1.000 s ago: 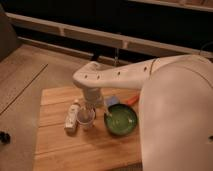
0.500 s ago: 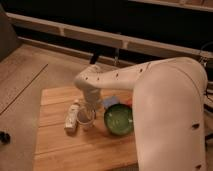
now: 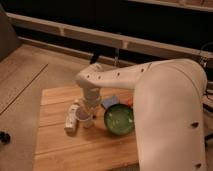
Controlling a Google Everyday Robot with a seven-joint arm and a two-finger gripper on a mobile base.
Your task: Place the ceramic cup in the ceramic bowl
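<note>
At centre frame the gripper (image 3: 89, 108) is closed on the rim of the ceramic cup (image 3: 85, 120), needing a straight lift clear of the white bottle (image 3: 72, 119) before heading right to the ceramic bowl (image 3: 120, 120).

The small white ceramic cup (image 3: 84, 119) stands on the pale wooden tabletop (image 3: 75, 150). The round green ceramic bowl (image 3: 119, 120) sits near it at 3 o'clock, apart from it. The slim white bottle (image 3: 72, 118) lies just beside the cup at 9 o'clock. A flat blue item (image 3: 109, 102) is at the bowl's 11 o'clock. The gripper (image 3: 88, 109) is closed on the cup's rim.
</note>
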